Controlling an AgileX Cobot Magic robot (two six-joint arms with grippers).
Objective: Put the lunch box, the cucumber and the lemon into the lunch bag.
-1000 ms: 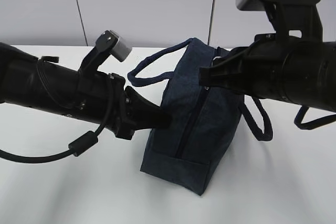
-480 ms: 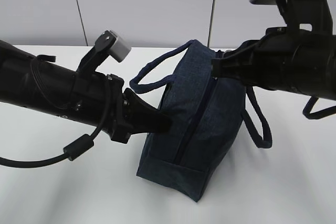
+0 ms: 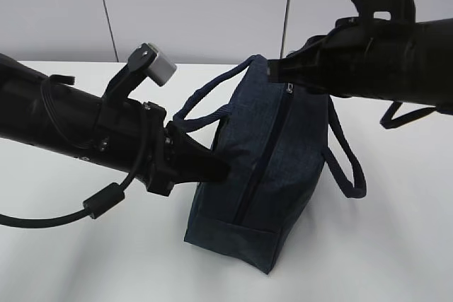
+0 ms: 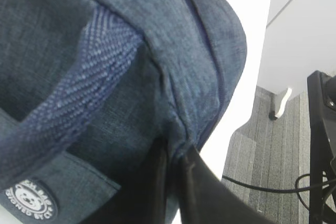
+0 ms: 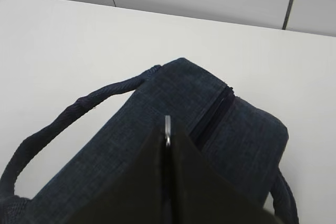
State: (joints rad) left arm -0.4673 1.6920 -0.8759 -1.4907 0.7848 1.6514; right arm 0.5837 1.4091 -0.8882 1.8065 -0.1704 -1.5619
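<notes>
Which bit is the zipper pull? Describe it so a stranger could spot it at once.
Start from the lunch bag, the dark navy fabric bag standing on the white table. Follow its zipper along the top to the right gripper, shut there. The thin metal ring pull pinched between those black fingertips is the only shiny piece on the matte fabric.

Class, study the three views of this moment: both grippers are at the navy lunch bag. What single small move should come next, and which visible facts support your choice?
Probably the right gripper, shut on the metal ring pull, should draw it along the zipper to close the lunch bag. The zipper looks closed behind the pull but still open ahead of it, and the left gripper pinches the bag's fabric, steadying it. No food is in view.
</notes>
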